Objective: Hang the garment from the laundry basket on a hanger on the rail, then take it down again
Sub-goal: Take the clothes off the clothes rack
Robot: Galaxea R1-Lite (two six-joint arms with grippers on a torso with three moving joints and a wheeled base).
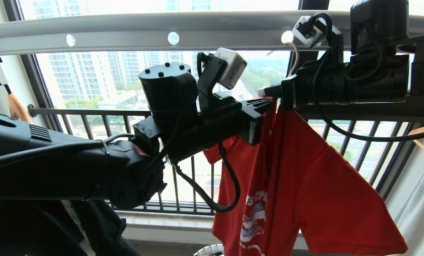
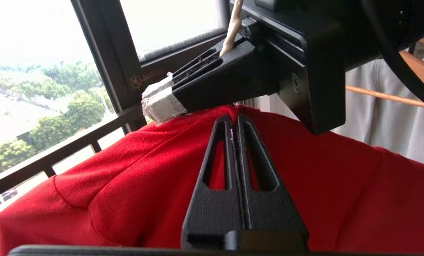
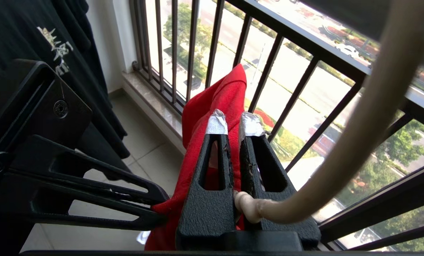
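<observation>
i see left pincer (image 2: 235, 119) clamped on garment (image 1: 304, 170) collar, right pincer (image 3: 233, 122) clamped on hanger (image 3: 358, 135) neck just beside. risk, my judgement: fabric slips off hanger if left pulls hard.

Rail (image 1: 126, 33) runs overhead across the view, window railing (image 1: 91, 117) behind and below it. Garment (image 1: 304, 177) hangs under the rail, right of centre, in front of the railing. Left gripper (image 1: 269, 104) comes in from the left and meets the garment's top edge; right gripper (image 1: 265, 92) comes from the right, just above, tips nearly touching the left one. Hanger (image 1: 296, 57) hook rises from the right gripper to the rail. Laundry basket (image 1: 210, 250) sits below the garment. Black T-shirt (image 3: 37, 39) hangs far left.
</observation>
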